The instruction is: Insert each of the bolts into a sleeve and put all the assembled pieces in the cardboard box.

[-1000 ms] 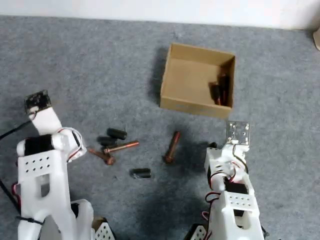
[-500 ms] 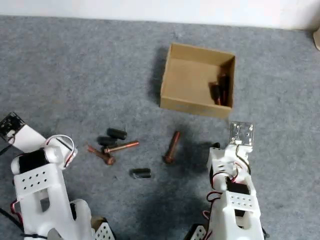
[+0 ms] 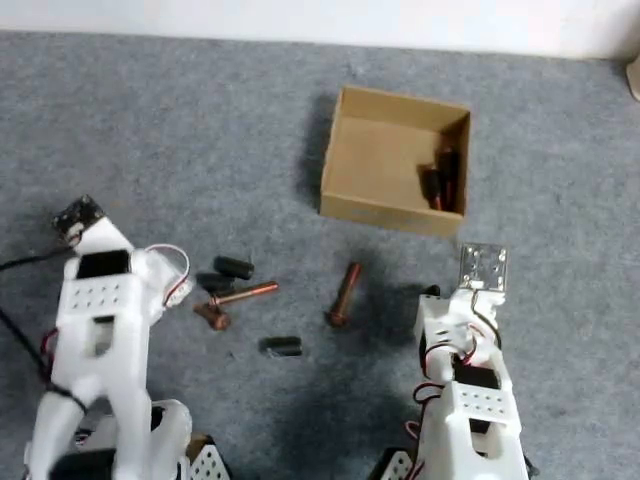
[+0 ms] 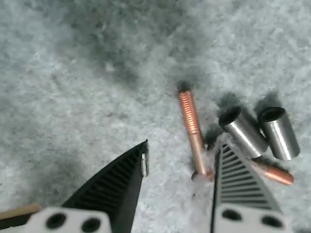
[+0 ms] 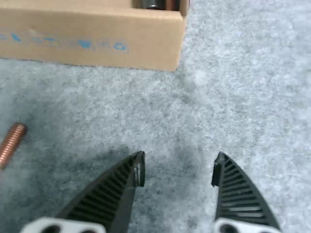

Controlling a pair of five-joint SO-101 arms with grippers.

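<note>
In the left wrist view my left gripper (image 4: 183,154) is open just above the carpet, its fingers either side of a copper bolt (image 4: 191,126). Two dark metal sleeves (image 4: 243,131) (image 4: 278,132) lie side by side just past one finger, with a second bolt (image 4: 272,174) behind it. From above, the left arm (image 3: 105,290) stands beside this cluster (image 3: 230,285). A third bolt (image 3: 343,293) and a lone sleeve (image 3: 283,346) lie mid-table. My right gripper (image 5: 178,169) is open and empty near the cardboard box (image 5: 92,34), which holds assembled pieces (image 3: 445,180).
Grey carpet covers the table. The box (image 3: 372,212) sits at the back centre, its near wall facing the right arm (image 3: 460,335). The third bolt's threaded end (image 5: 9,143) shows at the edge of the right wrist view. A pale wall runs along the far edge.
The left arm swung away to the left, then came back beside the bolt and sleeve cluster. The right arm shifted only slightly. The loose parts stayed put.
</note>
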